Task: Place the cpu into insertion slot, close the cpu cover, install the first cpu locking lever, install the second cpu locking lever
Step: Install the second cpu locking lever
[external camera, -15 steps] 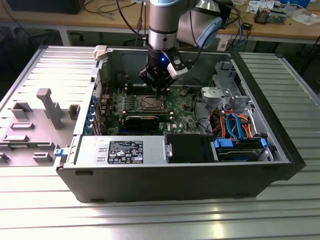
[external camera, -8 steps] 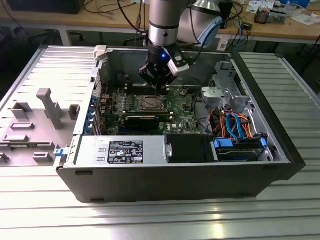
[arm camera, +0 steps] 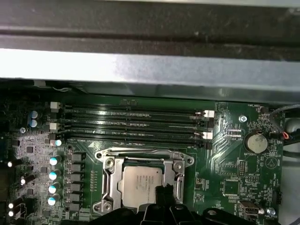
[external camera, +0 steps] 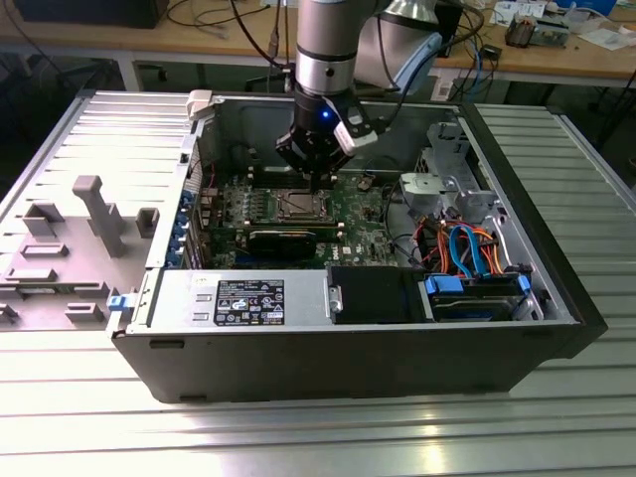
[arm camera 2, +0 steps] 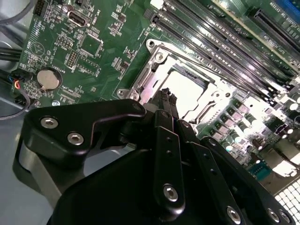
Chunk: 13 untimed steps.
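Hovering gripper [arm camera: 162, 191] over cpu [arm camera: 140, 185], seated in insertion slot [arm camera: 108, 180].

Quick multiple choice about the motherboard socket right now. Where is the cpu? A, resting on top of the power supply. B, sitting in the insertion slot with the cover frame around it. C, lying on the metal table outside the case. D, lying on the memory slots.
B: in the first wrist view the cpu sits in the insertion slot, framed by the cpu cover, with the gripper just over its edge.
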Available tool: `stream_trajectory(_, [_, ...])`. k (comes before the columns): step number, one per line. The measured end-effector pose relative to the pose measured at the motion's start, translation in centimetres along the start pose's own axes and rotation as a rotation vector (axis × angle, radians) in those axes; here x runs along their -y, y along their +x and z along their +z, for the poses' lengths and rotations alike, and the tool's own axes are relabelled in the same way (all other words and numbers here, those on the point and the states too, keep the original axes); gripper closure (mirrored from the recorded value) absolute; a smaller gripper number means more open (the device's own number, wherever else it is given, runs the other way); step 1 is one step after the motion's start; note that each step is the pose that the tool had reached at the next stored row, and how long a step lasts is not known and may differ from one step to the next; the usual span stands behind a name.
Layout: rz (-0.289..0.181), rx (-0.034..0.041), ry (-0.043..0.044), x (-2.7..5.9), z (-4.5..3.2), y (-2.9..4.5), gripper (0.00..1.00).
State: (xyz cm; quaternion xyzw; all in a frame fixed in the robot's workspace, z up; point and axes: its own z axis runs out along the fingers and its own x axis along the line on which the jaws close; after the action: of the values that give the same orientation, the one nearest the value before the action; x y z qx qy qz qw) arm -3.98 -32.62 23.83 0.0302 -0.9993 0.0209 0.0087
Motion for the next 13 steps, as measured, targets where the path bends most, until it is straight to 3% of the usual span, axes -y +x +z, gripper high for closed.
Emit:
stream_trajectory(2, [0.0, -0.0007, 0.0015, 0.07, -0.69, 0.01, 0.89])
stream_trajectory(5, [0.0, -0.0012, 0.0023, 0.21, -1.13, 0.02, 0.89])
stream_trajectory(13, [0.0, -0.0074, 0.0109, 1.4, -1.1, 0.09, 0.89])
